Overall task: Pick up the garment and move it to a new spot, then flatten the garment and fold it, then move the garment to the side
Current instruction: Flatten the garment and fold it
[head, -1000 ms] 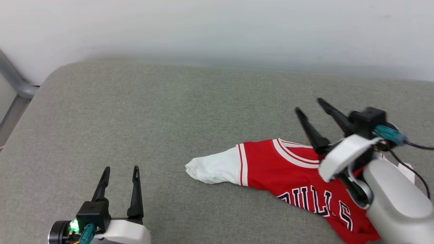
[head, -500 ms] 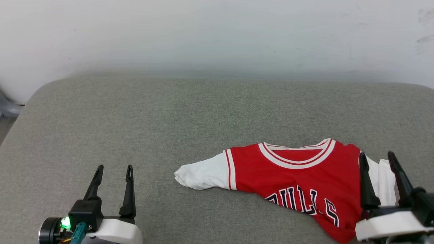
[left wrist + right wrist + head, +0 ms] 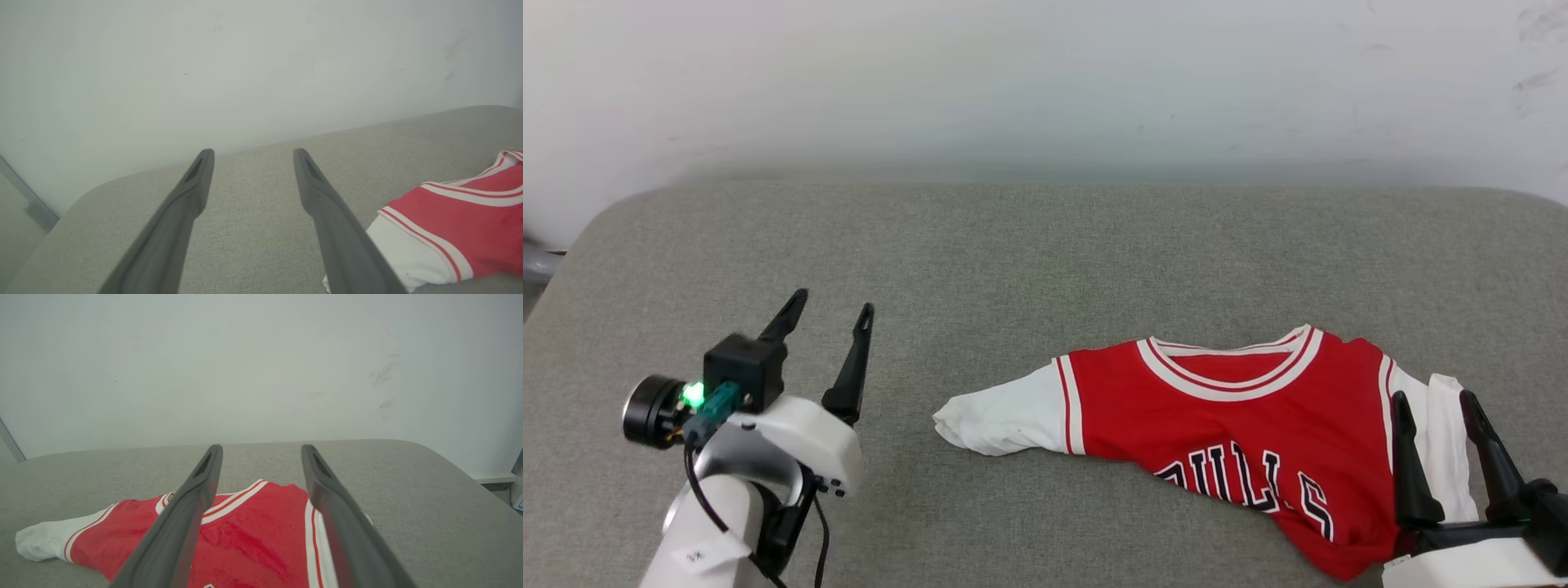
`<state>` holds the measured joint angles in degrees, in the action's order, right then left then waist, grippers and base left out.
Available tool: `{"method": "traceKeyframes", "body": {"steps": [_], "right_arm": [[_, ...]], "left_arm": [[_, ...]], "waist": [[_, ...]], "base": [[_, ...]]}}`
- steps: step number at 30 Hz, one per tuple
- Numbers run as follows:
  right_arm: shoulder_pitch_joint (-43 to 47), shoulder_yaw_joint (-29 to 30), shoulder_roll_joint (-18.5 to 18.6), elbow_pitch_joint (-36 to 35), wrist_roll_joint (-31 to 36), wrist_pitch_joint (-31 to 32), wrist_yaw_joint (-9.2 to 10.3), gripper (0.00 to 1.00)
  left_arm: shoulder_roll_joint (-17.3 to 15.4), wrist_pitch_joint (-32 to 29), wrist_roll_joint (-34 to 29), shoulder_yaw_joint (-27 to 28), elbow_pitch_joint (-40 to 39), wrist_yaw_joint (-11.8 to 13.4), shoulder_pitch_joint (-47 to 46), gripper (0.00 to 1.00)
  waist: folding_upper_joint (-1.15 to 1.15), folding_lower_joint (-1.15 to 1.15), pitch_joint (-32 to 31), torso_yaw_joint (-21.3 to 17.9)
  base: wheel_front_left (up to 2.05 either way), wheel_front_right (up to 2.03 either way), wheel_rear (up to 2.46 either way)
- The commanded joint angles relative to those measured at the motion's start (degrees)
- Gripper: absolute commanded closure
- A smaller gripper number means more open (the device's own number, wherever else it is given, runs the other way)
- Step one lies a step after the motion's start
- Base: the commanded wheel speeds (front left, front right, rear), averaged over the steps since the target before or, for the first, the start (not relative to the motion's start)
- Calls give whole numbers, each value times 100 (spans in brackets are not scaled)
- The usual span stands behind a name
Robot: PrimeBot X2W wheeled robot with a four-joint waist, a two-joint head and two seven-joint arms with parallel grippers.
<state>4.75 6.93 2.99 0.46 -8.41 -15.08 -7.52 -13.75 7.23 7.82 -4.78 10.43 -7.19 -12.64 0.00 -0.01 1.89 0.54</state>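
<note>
1. Head view: red shirt [image 3: 1233,425] with white sleeves lies rumpled on the grey fabric tabletop [image 3: 1013,261], right of centre. Its collar points toward the white wall [image 3: 1045,82], and the black chest letters are partly creased.
2. Left pincer [image 3: 834,300] at lower left, fingers spread, nothing between them, clear of the shirt's near sleeve.
3. Right pincer [image 3: 1433,398] at lower right, fingers spread, empty, tips over the far white sleeve; can't tell if touching.
4. Left wrist view: spread fingers over bare tabletop, white sleeve beside one finger.
5. Right wrist view: spread fingers over the collar and shoulder.
</note>
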Motion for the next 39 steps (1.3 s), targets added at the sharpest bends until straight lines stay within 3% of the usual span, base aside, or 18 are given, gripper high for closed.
{"method": "traceKeyframes", "body": {"steps": [1, 10, 19, 30, 38, 39], "right_arm": [[-48, -19, -20, -39, 37, -12, 5, 0], [-256, -75, -18, -80, 120, -12, 5, 0], [-473, -66, -16, -58, 201, -12, 5, 0], [-728, -37, -18, -76, 237, -12, 6, 0], [-813, -80, -18, -44, 263, -12, 6, 0], [-815, -80, -17, -39, 271, -12, 6, 0]], "left_arm": [[-155, -305, 239, -246, -10, -19, -236, 0], [-1207, -2394, 1988, -1776, -76, -24, -1437, 0], [-1758, -4001, 2962, -3117, 184, -25, -2141, 0], [-2169, -4320, 3423, -4286, 858, -25, -2567, 0], [-2227, -4265, 3718, -5218, 1325, -25, -2571, 0], [-2233, -4234, 3761, -5334, 1349, -27, -2582, 47]], "waist": [[0, 1, 55, -21], [0, 1, 390, -165], [0, 1, 724, -396], [0, 1, 1108, -622], [0, 1, 1252, -721], [0, 1, 1258, -728]], "base": [[0, 0, 0], [0, 0, 0], [0, 0, 0], [0, 0, 0], [0, 0, 0], [0, 0, 0]]}}
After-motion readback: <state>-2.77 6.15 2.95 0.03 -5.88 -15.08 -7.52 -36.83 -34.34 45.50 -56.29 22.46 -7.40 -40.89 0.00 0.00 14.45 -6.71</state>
